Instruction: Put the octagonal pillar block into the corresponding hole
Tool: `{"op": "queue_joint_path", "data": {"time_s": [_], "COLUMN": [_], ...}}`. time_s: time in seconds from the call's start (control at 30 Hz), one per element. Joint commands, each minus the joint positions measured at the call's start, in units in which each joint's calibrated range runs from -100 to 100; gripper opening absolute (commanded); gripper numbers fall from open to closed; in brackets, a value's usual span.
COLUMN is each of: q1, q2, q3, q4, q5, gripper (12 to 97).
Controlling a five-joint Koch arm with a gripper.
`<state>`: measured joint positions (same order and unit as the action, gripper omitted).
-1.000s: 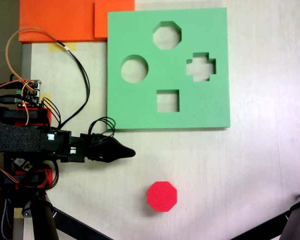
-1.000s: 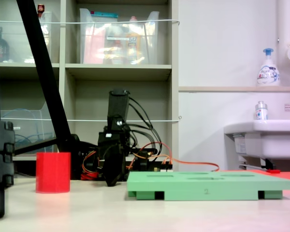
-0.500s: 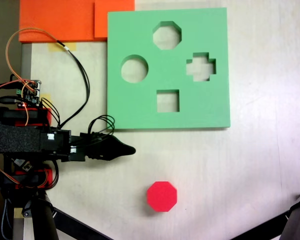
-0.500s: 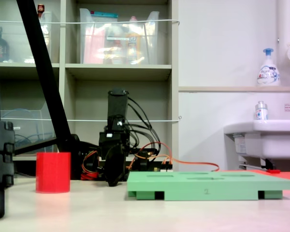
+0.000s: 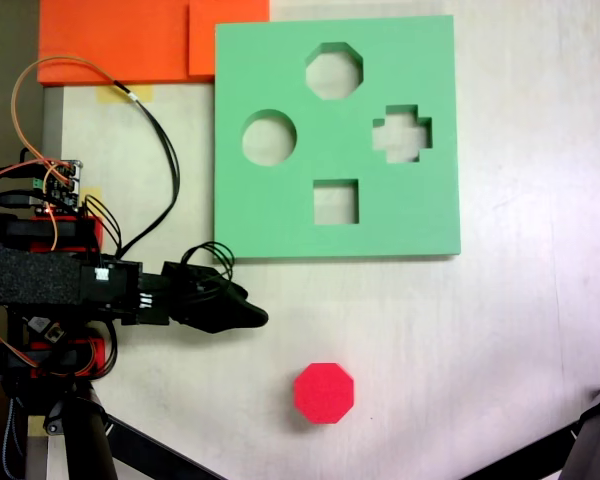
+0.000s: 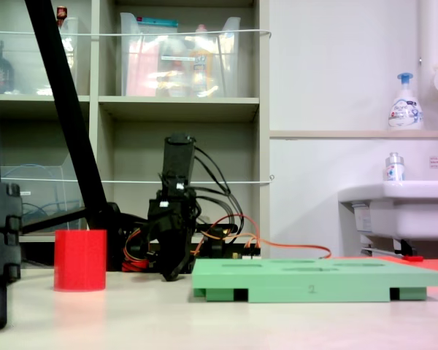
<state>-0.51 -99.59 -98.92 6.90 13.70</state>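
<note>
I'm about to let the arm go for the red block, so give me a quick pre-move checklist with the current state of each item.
1. Octagonal pillar block stands free and upright on the table, nothing on it: ok.
2. Gripper carries nothing and sits apart from the block: ok.
3. Gripper open enough to take the block: cannot tell, only one dark tip shows from above.
4. Path from gripper to block is bare table: ok.
5. Octagonal hole in the green foam board is unblocked: ok.
6. Cables lie beside the board's edge, away from the block: ok.
</note>
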Motion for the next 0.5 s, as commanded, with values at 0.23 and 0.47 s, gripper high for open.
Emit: {"op": "queue_joint_path", "data": {"time_s": [0.23,0.47], "q1": [-4.10,-3.96], "q2": [-0.41,-0.41], "q3": [-1.08,17.07], "q4": [-2.23,-36.03], "q5": [13.48,23.88], "gripper": [43.8,42.0]}}
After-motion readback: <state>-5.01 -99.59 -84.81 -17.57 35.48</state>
